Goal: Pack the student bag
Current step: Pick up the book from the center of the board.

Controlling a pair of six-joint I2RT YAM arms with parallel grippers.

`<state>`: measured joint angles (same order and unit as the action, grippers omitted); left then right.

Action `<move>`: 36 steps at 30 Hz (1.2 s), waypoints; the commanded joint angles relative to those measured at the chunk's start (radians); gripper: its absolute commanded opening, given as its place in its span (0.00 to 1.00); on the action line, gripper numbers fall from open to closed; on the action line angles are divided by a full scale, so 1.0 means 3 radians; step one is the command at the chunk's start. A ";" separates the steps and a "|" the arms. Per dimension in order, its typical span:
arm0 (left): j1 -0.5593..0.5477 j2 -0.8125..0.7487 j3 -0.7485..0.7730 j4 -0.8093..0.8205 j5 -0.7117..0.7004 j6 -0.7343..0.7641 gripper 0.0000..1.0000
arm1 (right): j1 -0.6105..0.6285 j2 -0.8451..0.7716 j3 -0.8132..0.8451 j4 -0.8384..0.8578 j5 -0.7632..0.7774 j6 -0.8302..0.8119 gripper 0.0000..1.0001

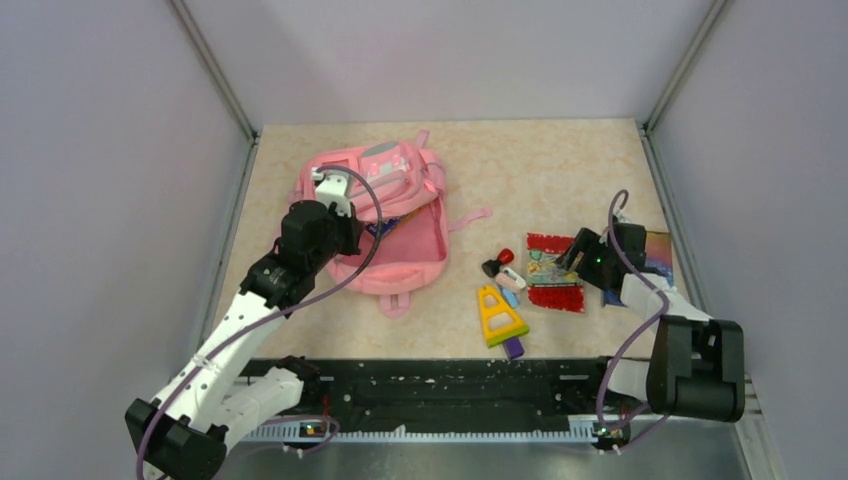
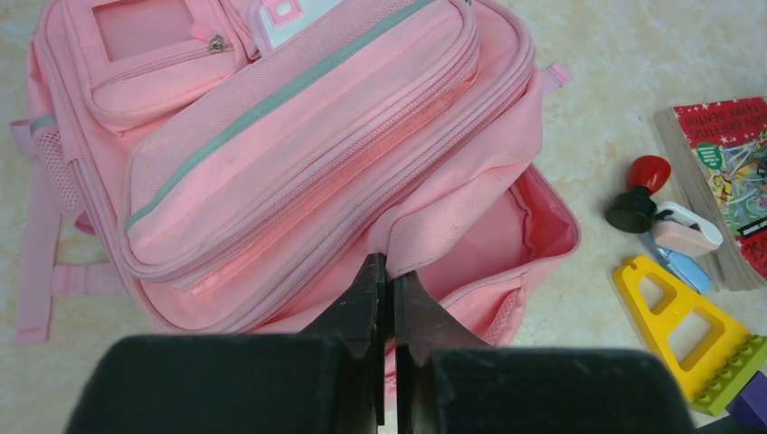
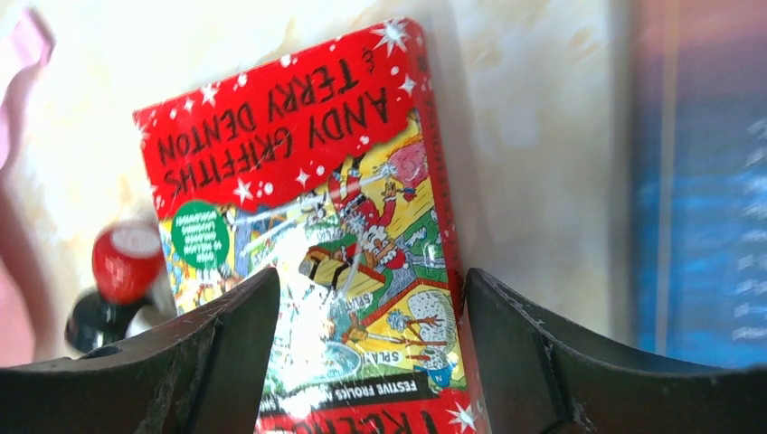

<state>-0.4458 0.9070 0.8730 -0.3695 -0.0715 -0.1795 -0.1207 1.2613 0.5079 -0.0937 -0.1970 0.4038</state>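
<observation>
Top view: student bag [image 1: 415,185] lay unzipped on the worktop [image 1: 540,170], toward 10 o'clock; red book [image 1: 553,270] lay toward 4 o'clock.

Left wrist: left fingers [image 2: 371,298] were clenched on a fold of bag fabric at the opening's rim.

Right wrist: right fingers [image 3: 235,334] were spread apart, one over the book's cover, the other at its edge.

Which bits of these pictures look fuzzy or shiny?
Right wrist view: the red paperback book is readable, with white glare low on its cover; the blue thing beside it blurred. Left wrist view: the pink fabric backpack is sharp, the left gripper blurred near the lens.
</observation>
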 commanded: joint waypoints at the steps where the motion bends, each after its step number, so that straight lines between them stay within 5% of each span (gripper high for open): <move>1: -0.0005 -0.0124 0.0081 0.0364 0.0011 -0.0004 0.00 | 0.0134 -0.0290 -0.0183 -0.0072 -0.0359 0.0326 0.73; 12: -0.0014 -0.0019 0.0107 0.0326 0.0051 0.0128 0.00 | 0.0227 -0.0543 -0.0382 -0.0052 -0.0179 0.0417 0.80; 14: -0.0033 0.0019 0.0140 0.0291 0.0066 0.0175 0.11 | 0.0225 -0.0476 -0.0414 0.0030 -0.0250 0.0469 0.82; 17: -0.0128 0.0060 0.0175 0.0278 0.0048 0.0192 0.42 | 0.0227 -0.0337 -0.0454 0.0192 -0.0393 0.0516 0.83; 22: -0.0583 0.0219 0.0354 0.0239 -0.0165 0.0012 0.68 | 0.0227 -0.0298 -0.0522 0.0389 -0.0483 0.0583 0.83; 28: -0.1321 0.0602 0.0488 0.0628 -0.0523 -0.0370 0.78 | 0.0224 -0.0472 -0.0550 0.0333 -0.0327 0.0543 0.83; 36: -0.1597 0.1636 0.0506 0.1727 0.0148 -0.1435 0.81 | 0.0223 -0.0671 -0.0634 0.0351 -0.0173 0.0553 0.85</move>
<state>-0.9043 1.2743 0.9951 -0.0689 -0.1200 -0.4149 -0.0605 1.0908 0.3355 0.0288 -0.2893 0.5632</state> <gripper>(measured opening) 0.807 0.846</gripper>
